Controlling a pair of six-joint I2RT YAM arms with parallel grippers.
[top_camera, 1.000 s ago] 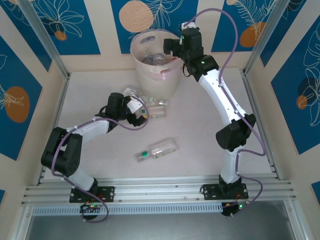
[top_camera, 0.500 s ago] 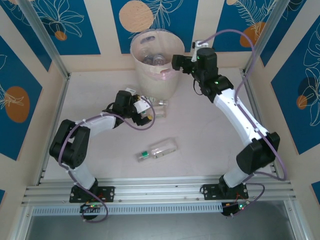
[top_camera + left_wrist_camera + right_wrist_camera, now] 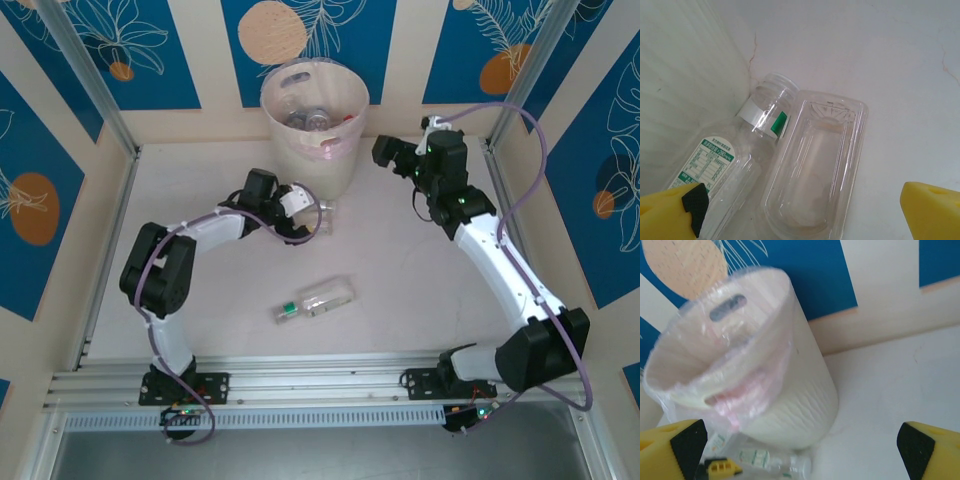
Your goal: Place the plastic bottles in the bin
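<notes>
The bin stands at the back of the table with several plastic bottles inside it. At its foot lie two clear pieces. One is a bottle with a white and green label, resting against the bin wall. Beside it is a clear oblong tray-like piece. My left gripper is open and straddles that piece. Another bottle lies alone mid-table. My right gripper is open and empty, right of the bin.
Blue-patterned walls and metal posts enclose the table. The left arm's cable loops over the table left of the bin. The bottles at the bin's foot are also in the right wrist view, next to the left gripper's yellow finger.
The right arm has swung away from above the bin, to the right and nearer. The left gripper has shifted a little to the right at the bin's foot, over the clear pieces.
</notes>
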